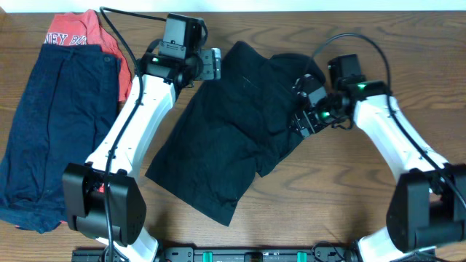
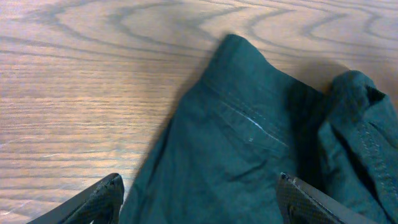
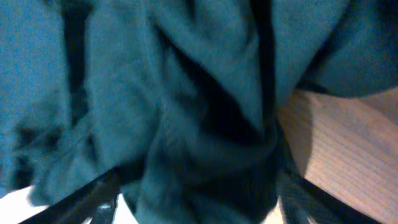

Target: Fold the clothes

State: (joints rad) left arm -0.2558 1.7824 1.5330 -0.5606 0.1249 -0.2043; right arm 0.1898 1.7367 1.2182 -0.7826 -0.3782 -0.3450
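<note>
Folding looks unfinished: shorts [image 1: 54, 124] lie over tee [image 1: 80, 33] at tabletop's [image 1: 349, 211] left edge, black garment [image 1: 226, 138] rumpled at centre; left gripper [image 2: 199, 183] released, right gripper [image 3: 199, 190] amid its folds, grip unclear.

Setting: robotics laboratory bench | Surface: wood-grain table [image 1: 328, 196], seen from a fixed overhead camera | Apparatus: white-shelled left arm [image 1: 135, 120] and right arm [image 1: 397, 131], both mounted at a black base rail [image 1: 240, 255] along the near edge | Wiring: exposed black cable [image 1: 116, 33]; green indicator lamp [image 1: 362, 87] lit on the right arm.
</note>
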